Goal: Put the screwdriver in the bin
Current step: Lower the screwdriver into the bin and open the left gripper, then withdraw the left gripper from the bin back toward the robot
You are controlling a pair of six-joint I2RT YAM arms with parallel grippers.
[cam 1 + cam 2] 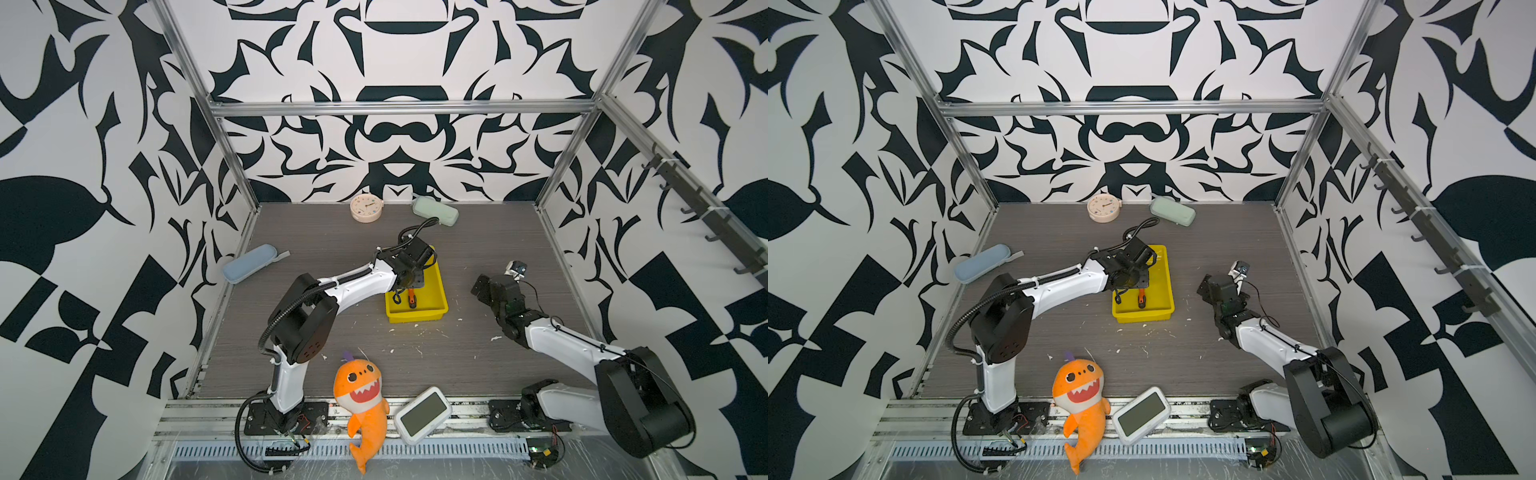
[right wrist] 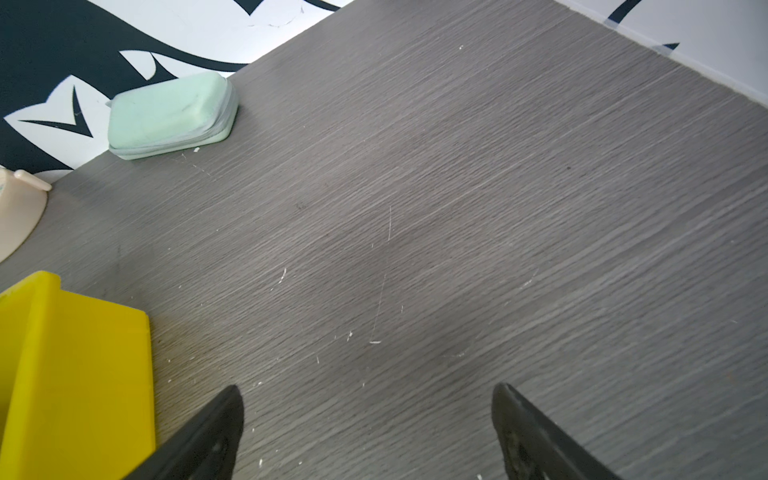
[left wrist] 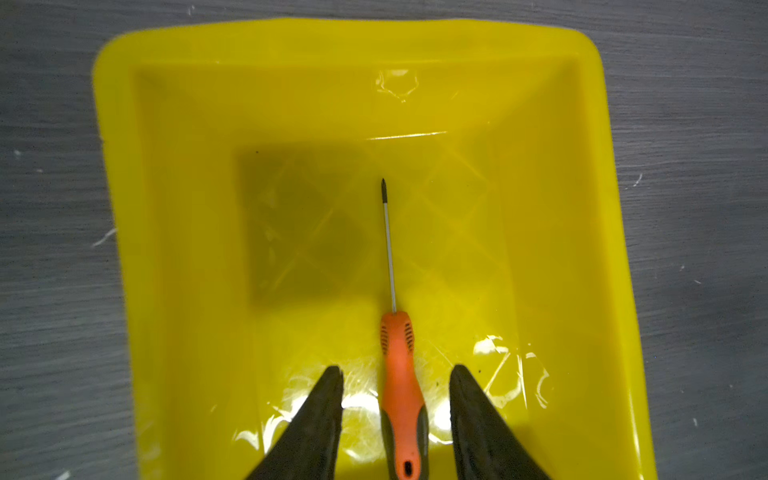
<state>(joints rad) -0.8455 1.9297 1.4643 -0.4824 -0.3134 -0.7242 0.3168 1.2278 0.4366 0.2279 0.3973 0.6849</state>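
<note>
top views: the yellow bin (image 1: 417, 316) sits mid-table, long side running away from the camera. the left arm (image 1: 357, 282) reaches over it, and its wrist covers the far half of the tray. the orange handle of the screwdriver (image 1: 411, 299) shows inside the bin near the front wall. the shaft is hidden under the wrist. the right arm (image 1: 552, 336) rests well off to the side, clearly the farther of the two. both top views agree on this.

left wrist view: the screwdriver lies flat on the bin's glossy floor, with its long axis along the bin's length. its tip points straight away from the left gripper (image 3: 397, 369) and its handle butt points back toward the wrist. the two dark fingers (image 3: 328, 399) stand partly apart on either side of the handle, with yellow floor showing in both gaps. they grip nothing; the tool appears to rest on its own. since the handle lies dead centre between the jaws and in line with them, i judge a straight lift clears it, while a sideways drift could nudge it.

right wrist view: the right gripper (image 2: 368, 390) is spread wide and empty over bare grey table (image 2: 415, 208). only a corner of the bin's outer wall shows at the edge of this view, and a mint green zip case (image 2: 166, 112) lies by the wall.
</note>
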